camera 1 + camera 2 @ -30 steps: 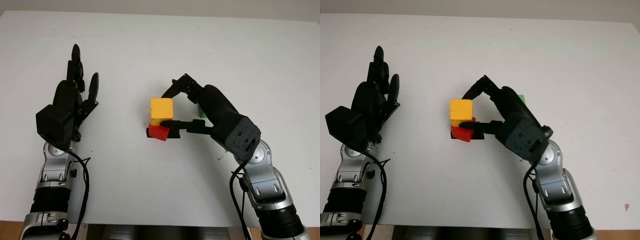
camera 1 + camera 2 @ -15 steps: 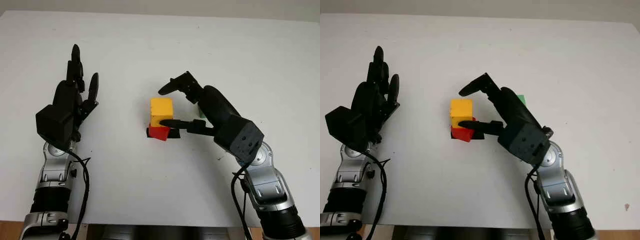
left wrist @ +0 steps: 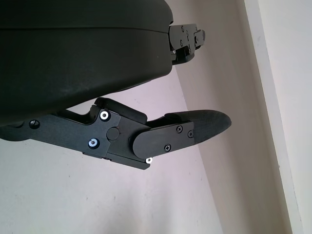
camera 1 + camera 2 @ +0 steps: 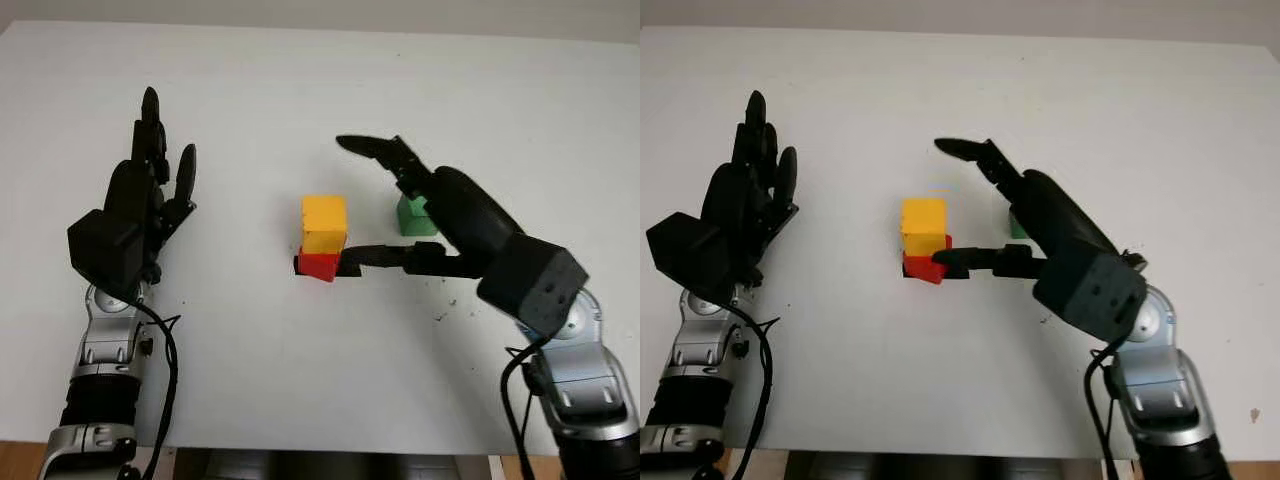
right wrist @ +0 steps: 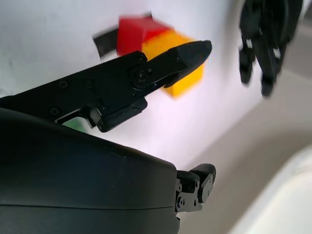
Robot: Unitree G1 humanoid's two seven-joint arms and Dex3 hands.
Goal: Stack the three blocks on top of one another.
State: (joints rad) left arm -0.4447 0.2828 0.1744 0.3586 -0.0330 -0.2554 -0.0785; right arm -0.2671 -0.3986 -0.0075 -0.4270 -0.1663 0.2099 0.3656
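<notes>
Yellow block point(image 4: 323, 222) sits on red block point(image 4: 318, 265), mid-table. Right hand point(image 4: 440, 215) released, holds nothing, beside stack. Left hand point(image 4: 135, 205) open, parked left. Next: approach green block point(image 4: 415, 216) w/o nudging stack; grip its sides squarely.

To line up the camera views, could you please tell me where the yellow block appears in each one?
Left eye view: yellow block at centre, atop the red block.
Right eye view: slightly left of centre.
Right wrist view: partly behind the right hand.
Shared landmark: the red block.
</notes>
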